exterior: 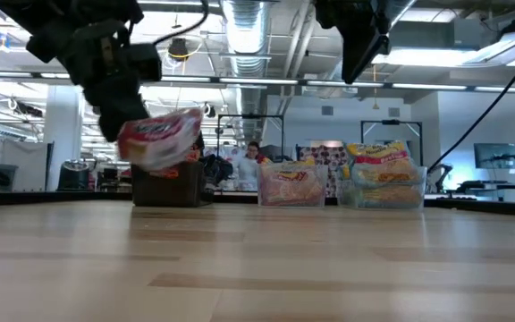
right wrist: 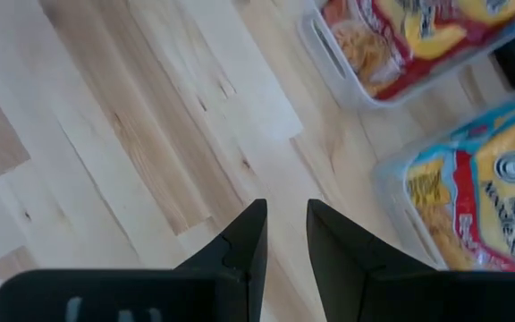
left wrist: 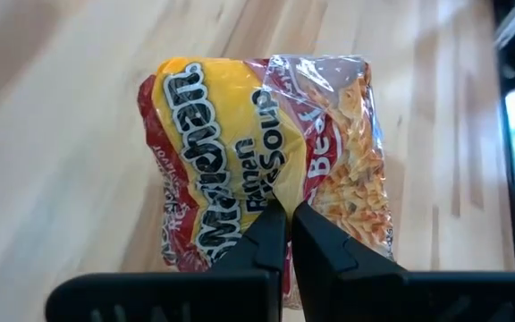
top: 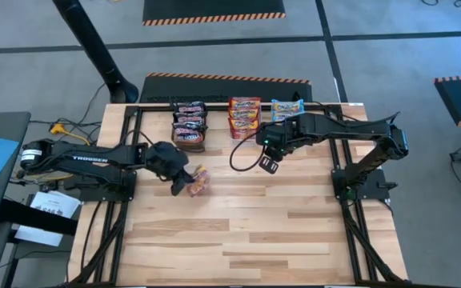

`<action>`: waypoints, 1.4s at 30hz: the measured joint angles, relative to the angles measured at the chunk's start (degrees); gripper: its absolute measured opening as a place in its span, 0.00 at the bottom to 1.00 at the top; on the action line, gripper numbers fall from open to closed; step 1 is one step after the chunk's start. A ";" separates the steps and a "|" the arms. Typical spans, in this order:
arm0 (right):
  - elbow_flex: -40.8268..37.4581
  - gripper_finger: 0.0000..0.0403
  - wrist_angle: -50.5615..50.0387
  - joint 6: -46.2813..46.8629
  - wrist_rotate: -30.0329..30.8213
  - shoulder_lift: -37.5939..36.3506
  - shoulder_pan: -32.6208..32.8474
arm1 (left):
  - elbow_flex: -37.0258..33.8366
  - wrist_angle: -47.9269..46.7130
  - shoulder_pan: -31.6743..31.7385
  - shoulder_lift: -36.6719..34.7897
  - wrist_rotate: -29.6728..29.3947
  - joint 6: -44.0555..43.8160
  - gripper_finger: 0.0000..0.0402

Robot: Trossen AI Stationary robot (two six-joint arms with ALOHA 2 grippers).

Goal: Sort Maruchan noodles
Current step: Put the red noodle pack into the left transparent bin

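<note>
I've got the left gripper pinched shut on one red packet, its fingers nipping a fold of the wrapper near the middle of its face. In the low view the packet hangs clear of the surface, so I judge it is lifted for carrying, not resting. The grip is on loose plastic only, so I would expect it to swing.

Along the far edge of the surface sit three bins by colour: dark packets on the left, red ones in the middle, blue ones on the right. My packet matches the middle bin.

The right gripper hovers just in front of the middle and blue bins, fingers narrowly parted and empty, which keeps it out of my carrying path for now.
</note>
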 joint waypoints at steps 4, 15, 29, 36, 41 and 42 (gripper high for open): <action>0.00 0.26 2.19 -1.54 0.41 0.00 -0.03 | 0.07 6.23 0.26 -0.02 -2.73 4.24 0.00; 0.00 0.26 5.18 -2.06 1.78 0.00 -0.96 | 4.67 13.23 6.08 -0.02 -13.14 20.58 0.00; 0.02 0.26 12.79 -2.07 13.73 -0.53 -2.84 | 19.79 7.38 15.22 9.75 -14.92 34.87 0.00; 0.02 0.26 13.38 -2.12 14.98 -0.59 -4.58 | 27.27 7.73 15.82 19.96 -17.32 41.09 0.00; 0.02 0.26 13.38 -2.12 14.98 -0.59 -4.72 | 32.65 7.69 16.08 26.73 -20.76 48.00 0.00; 0.02 0.26 13.36 -2.12 14.98 -0.59 -4.70 | 33.74 7.73 16.17 28.04 -20.97 49.23 0.00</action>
